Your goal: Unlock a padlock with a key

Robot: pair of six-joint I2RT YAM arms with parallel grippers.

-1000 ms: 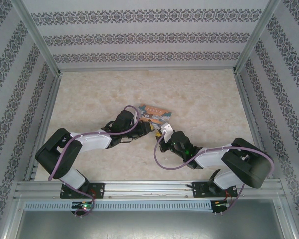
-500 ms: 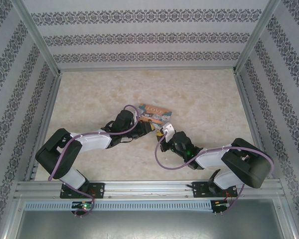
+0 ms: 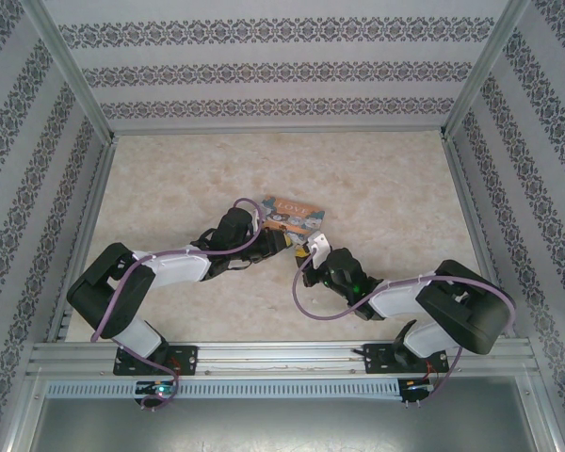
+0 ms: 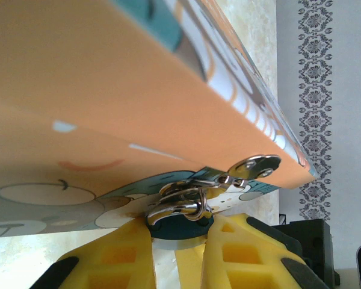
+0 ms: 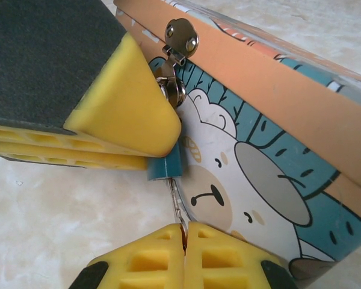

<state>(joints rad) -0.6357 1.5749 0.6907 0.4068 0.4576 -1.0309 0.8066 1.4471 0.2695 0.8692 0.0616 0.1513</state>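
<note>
The padlock is seen hanging at the front face of the box. Its silver shackle is passed through the metal hasp fixed at the seam of the lid. The blue-teal body is pinched between the yellow fingers of the left gripper, which are closed onto its two sides.

In the right wrist view the same body is found just under one yellow finger of that gripper. A thin key is seen running from the underside of the body down into the right gripper. The right gripper's fingers are pressed together on the key's head. Whether the shackle is latched or released cannot be told.

The box, printed with cartoon animals on teal and orange, is laid near the middle of the pale marbled bench. From above, both grippers are seen brought together at its near edge, the left one at the near-left corner and the right one just beside it.
</note>
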